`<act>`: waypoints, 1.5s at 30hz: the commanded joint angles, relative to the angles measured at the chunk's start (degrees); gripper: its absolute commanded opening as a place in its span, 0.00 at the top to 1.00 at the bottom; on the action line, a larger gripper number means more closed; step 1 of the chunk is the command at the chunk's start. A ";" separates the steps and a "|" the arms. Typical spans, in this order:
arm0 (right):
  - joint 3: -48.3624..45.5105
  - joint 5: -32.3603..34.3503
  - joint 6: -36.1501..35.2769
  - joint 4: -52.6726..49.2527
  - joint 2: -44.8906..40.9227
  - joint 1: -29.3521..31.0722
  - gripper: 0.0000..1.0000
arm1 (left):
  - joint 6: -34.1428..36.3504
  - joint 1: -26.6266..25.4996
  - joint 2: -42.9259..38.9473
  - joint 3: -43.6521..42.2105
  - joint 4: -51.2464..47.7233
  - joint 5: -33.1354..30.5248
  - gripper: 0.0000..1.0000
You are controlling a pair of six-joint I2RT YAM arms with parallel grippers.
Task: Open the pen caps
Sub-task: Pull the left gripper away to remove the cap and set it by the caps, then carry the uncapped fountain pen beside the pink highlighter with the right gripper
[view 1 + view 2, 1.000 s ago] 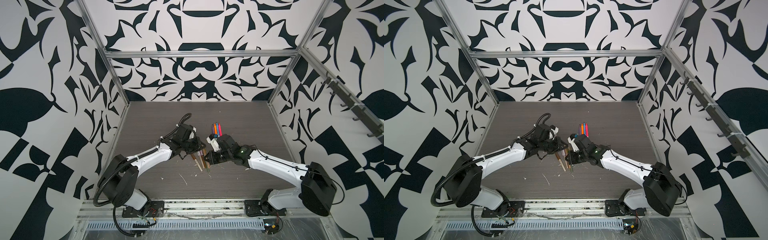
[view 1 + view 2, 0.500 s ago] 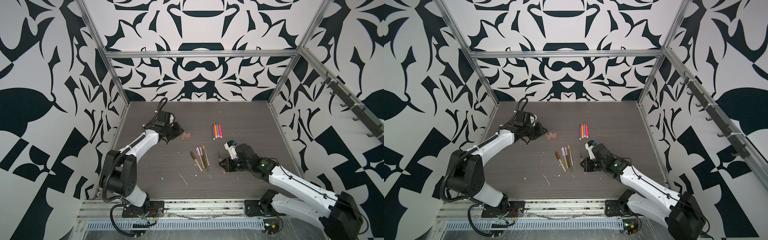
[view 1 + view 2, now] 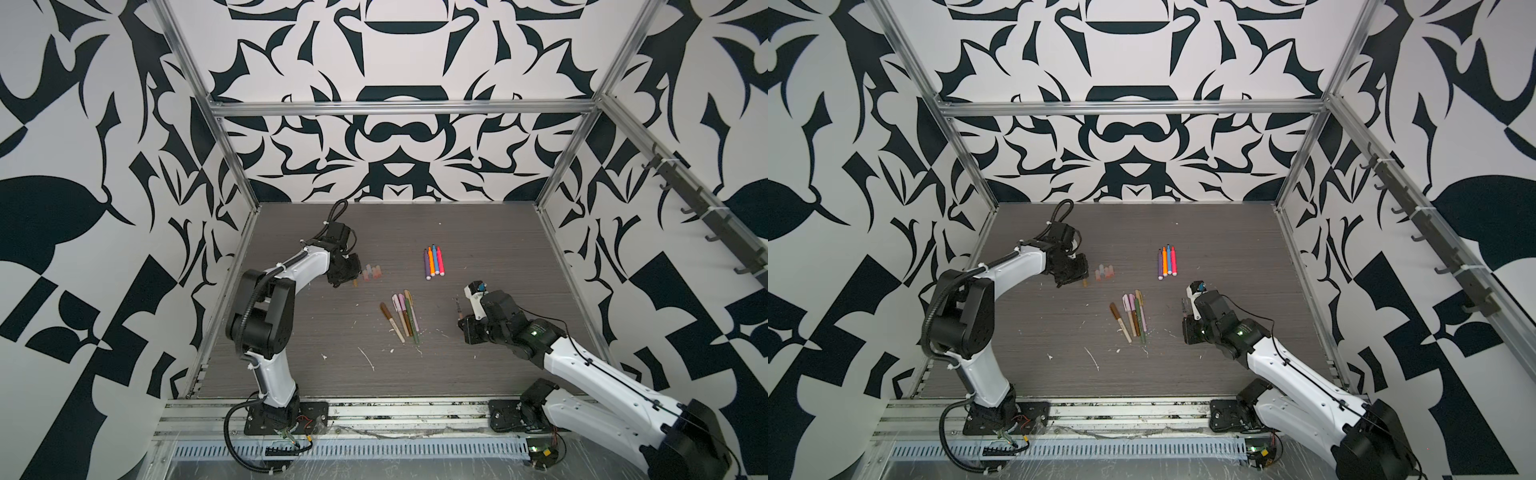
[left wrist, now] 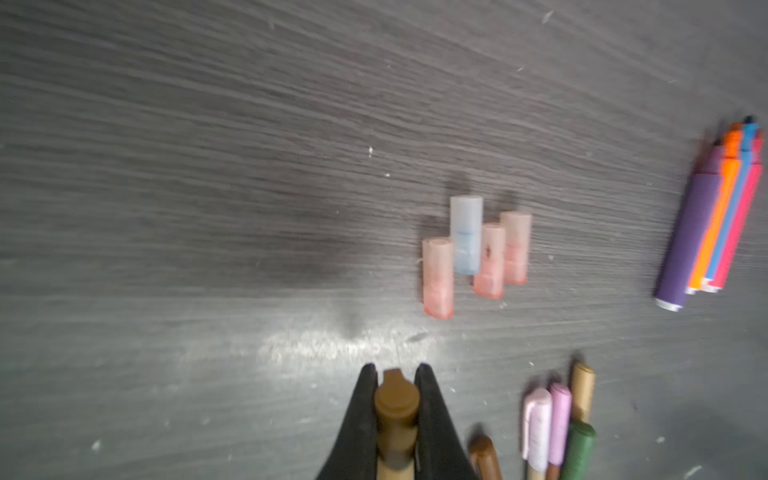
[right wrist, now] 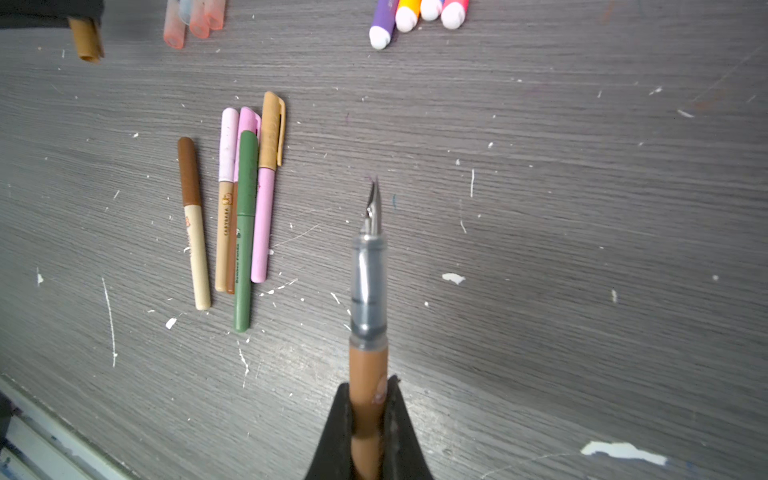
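Right end effector [image 5: 369, 382] is clamped on the brown barrel of an uncapped fountain pen [image 5: 368, 291], whose long axis runs straight out from the jaws, nib toward the back wall, over the bench [image 3: 498, 245]. Left end effector [image 4: 395, 368] grips a brown pen cap [image 4: 395, 409], lengthwise along the jaws, just beside four translucent caps [image 4: 473, 249] lying parallel. Between the arms lie five capped pens [image 3: 401, 316] side by side; four uncapped markers [image 3: 433, 262] lie farther back. White flecks [image 5: 453, 277] dot the wood.

Left gripper [image 3: 1081, 279] pinches what looks like a stubby brown plastic cap [image 3: 1084, 284] beside translucent pinkish caps [image 3: 1104, 272]; right gripper [image 3: 1185, 316] clamps a slim pen [image 3: 1183, 306].
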 commanded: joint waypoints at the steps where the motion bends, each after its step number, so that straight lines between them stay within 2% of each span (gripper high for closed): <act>1: -0.17 1.38 -0.76 1.82 -1.10 -0.19 1.00 | 2.11 0.17 3.17 3.48 -3.51 0.23 1.00; 5: -0.25 1.35 -0.64 1.79 -1.27 -0.21 1.00 | 2.12 0.18 6.02 5.74 -3.61 0.93 0.99; 12: -0.33 1.14 -0.42 1.90 -0.93 -0.24 1.00 | 2.07 0.19 8.48 7.94 -3.89 1.10 0.91; 20: -0.85 0.37 -0.34 2.28 -0.39 -0.27 1.00 | 1.59 0.20 7.99 6.63 -2.65 0.59 0.64; 28: 0.52 -0.23 -0.16 1.18 0.94 -0.20 1.00 | 0.56 0.17 4.43 4.70 -1.64 0.99 0.63; 33: 6.04 -2.99 -2.65 0.46 9.29 -2.83 1.00 | -2.80 0.18 -6.70 -3.02 2.66 3.53 0.64; 37: 12.28 -8.32 -5.66 2.06 16.83 -9.21 1.00 | -6.01 -0.09 -21.96 -12.70 5.88 7.58 0.64; 41: 18.22 -15.49 -5.43 6.55 24.77 -18.36 1.00 | -7.05 -0.32 -40.89 -18.95 0.76 7.83 0.61; 45: 25.82 -19.05 -4.45 8.93 35.01 -23.54 1.00 | -7.38 -0.42 -53.47 -19.89 -7.78 7.17 0.58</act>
